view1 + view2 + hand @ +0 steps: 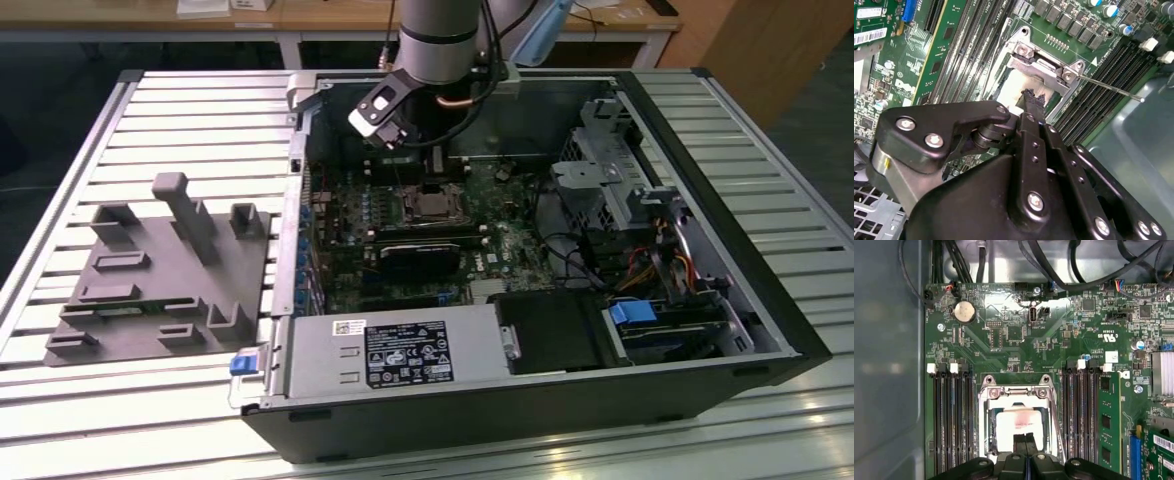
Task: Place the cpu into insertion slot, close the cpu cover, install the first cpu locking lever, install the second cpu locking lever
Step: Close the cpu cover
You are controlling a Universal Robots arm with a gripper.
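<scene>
Clearly pale and square, the cpu [1019, 422] sits in the window of the silvery cpu cover [1016, 391], a reddish mark on top. The claw [1026, 441] is pinched narrow, dark tips together at the cpu's edge.

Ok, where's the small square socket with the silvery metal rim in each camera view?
Exterior view: the small square silvery-rimmed socket sits midway across the green circuit board, under the arm.
Second wrist view: the socket lies just beyond the tip of the black gripper.
First wrist view: the socket again lies just beyond the gripper.
Shared landmark: the long black memory slots flanking the socket.
</scene>
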